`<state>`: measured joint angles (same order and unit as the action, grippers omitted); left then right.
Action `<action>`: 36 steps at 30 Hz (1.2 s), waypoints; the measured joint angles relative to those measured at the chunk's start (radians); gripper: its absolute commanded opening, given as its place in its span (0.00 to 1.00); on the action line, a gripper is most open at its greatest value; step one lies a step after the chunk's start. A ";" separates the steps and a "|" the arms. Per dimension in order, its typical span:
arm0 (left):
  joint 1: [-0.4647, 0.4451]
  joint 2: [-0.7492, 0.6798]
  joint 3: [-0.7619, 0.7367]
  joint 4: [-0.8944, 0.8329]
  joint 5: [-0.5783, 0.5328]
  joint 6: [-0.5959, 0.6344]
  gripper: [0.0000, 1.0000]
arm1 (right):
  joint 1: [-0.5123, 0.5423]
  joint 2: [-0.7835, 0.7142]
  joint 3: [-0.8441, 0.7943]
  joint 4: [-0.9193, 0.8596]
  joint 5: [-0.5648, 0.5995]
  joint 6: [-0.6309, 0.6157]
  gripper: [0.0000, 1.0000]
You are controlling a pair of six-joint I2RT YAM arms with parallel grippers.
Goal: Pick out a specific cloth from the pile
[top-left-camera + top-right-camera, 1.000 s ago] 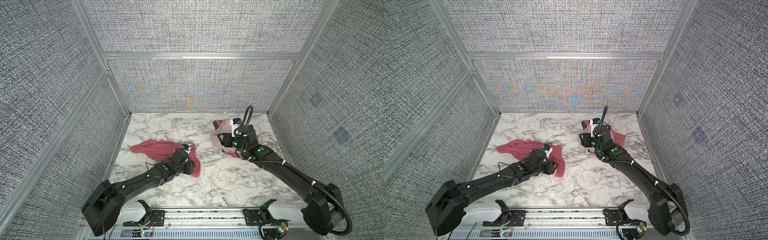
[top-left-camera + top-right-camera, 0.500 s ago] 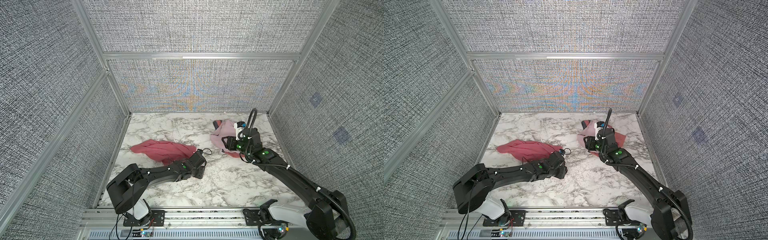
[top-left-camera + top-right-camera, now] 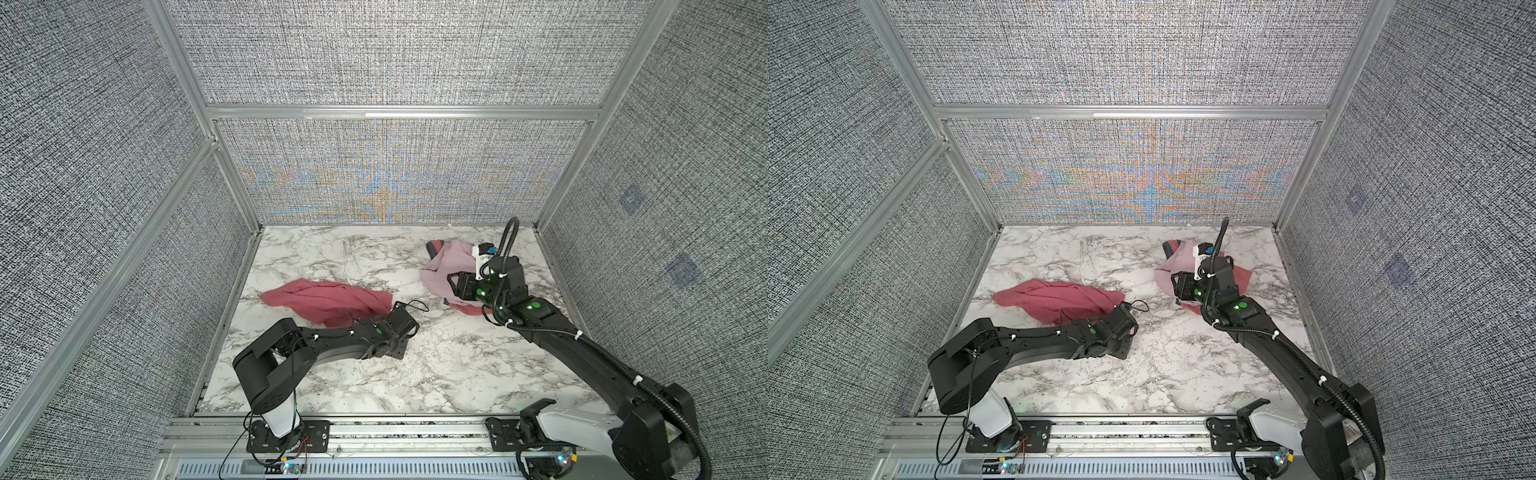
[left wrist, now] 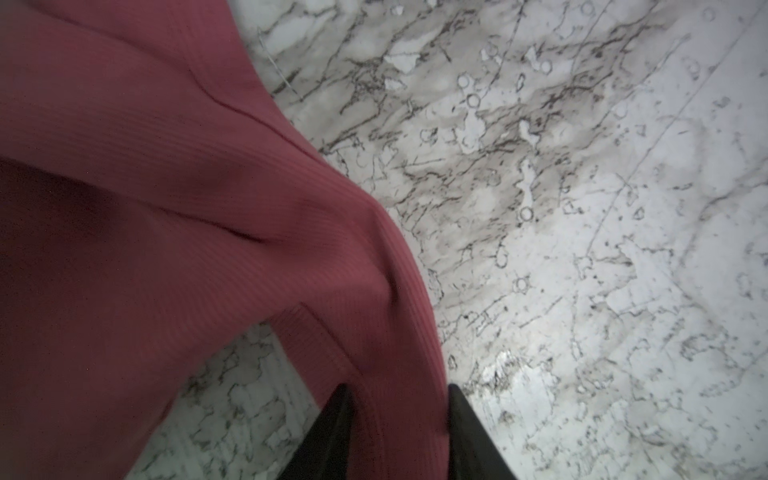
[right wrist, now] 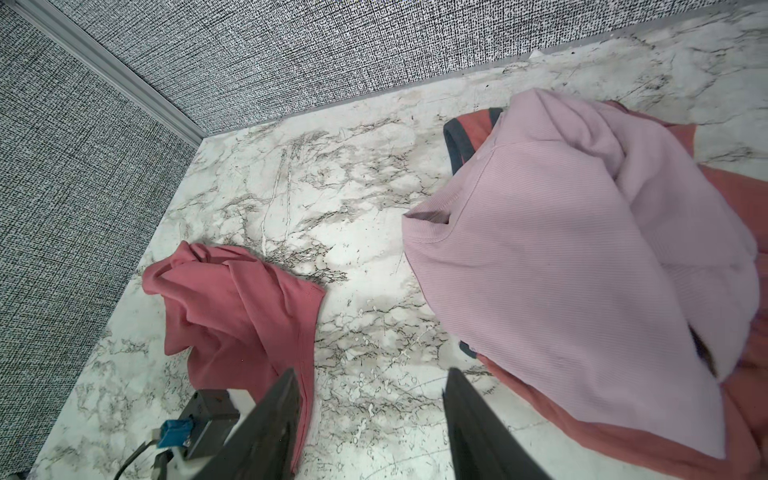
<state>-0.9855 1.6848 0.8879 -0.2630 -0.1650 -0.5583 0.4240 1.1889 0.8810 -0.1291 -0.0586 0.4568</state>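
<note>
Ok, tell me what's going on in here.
Two robot arms are working with clothes on a marble table. The rose-red cloth lies alone near the left arm, apart from the pile by the right arm. The left pincer has a fold of that cloth between its jaws; whether it grips is unclear. The right pincer hangs open near the pile, holding nothing.

Plain dusty rose-red colours the finely ribbed jersey cloth (image 3: pixel 328 301) against the white marble-look tabletop (image 3: pixel 374 374), veined grey and black. The heap of soft garments (image 3: pixel 444 274) shows a pale lilac-pink ribbed top (image 5: pixel 582 270), a salmon-coral garment (image 5: pixel 744 424) and dark grey-blue trim (image 5: pixel 455 149). The woven wall panels (image 3: pixel 395 54) are speckled grey.
</note>
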 measured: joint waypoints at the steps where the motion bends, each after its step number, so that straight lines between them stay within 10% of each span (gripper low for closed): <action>1: 0.000 0.002 0.001 0.000 -0.001 0.000 0.17 | -0.002 0.000 0.000 0.000 0.000 0.000 0.57; 4: 0.000 0.007 0.010 0.000 -0.005 0.000 0.00 | -0.006 0.000 0.000 0.000 0.000 0.000 0.57; 19: 0.041 -0.132 0.287 -0.035 -0.072 0.052 0.00 | -0.019 -0.009 0.003 0.000 -0.003 0.019 0.57; 36: 0.510 -0.580 0.087 0.031 -0.053 0.137 0.00 | -0.024 0.029 0.029 0.001 -0.011 0.045 0.57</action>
<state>-0.4755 1.1046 0.9745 -0.2317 -0.2184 -0.4217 0.4000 1.2182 0.9100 -0.1284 -0.0692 0.5018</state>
